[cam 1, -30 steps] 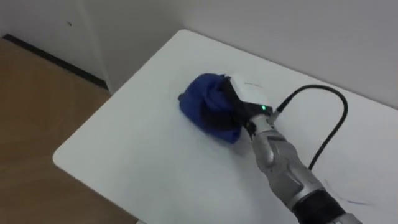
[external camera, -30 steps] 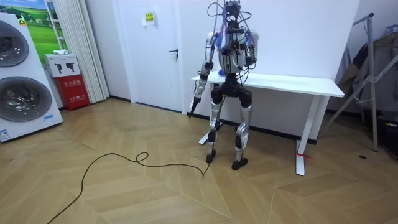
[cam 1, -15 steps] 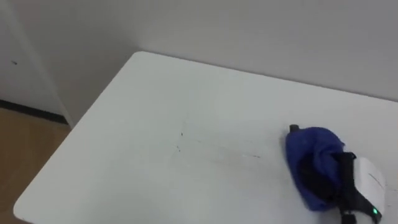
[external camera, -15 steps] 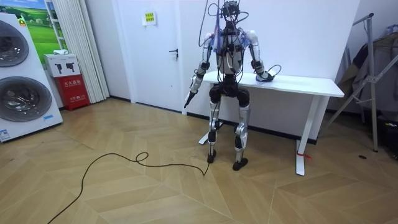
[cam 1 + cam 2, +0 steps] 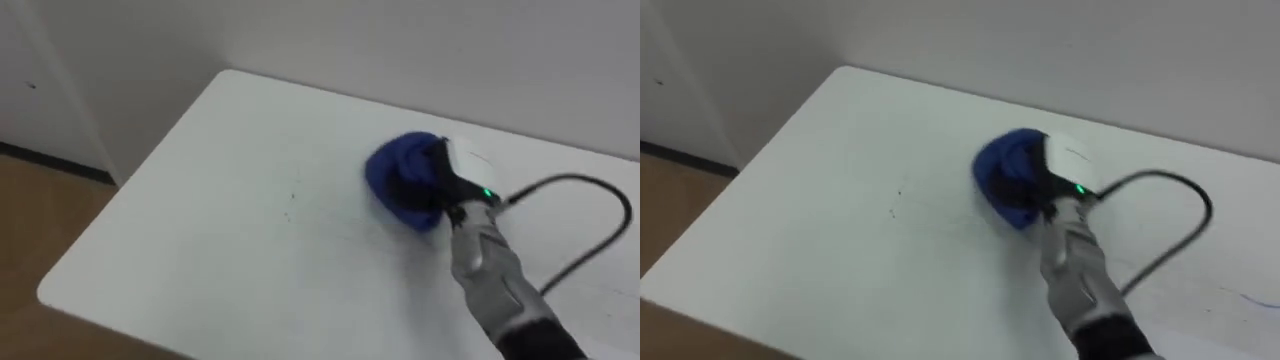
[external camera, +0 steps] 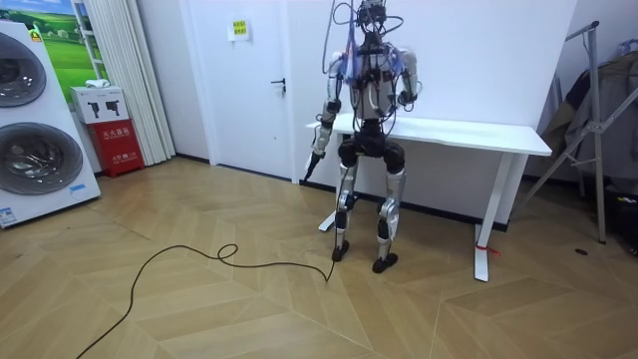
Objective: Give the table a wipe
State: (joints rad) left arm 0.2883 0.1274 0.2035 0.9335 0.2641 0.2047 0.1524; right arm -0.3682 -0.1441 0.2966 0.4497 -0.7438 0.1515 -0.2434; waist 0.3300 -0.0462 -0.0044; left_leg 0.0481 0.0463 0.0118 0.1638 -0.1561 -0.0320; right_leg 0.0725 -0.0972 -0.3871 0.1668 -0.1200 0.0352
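Robot upright at the white table (image 6: 498, 136) by the wall (image 6: 498, 60), left hand (image 6: 312, 163) low beside its end.

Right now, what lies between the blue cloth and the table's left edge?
Only bare table, apart from faint dark marks, in the left eye view.

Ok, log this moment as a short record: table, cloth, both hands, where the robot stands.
table: white table, set against the wall
cloth: blue cloth, bunched up, on the tabletop toward the far edge
right hand: right hand, fingers curled round the cloth
left hand: left hand, hanging beside the table's end, idle
robot: standing upright at the table, near the end at the room view's left
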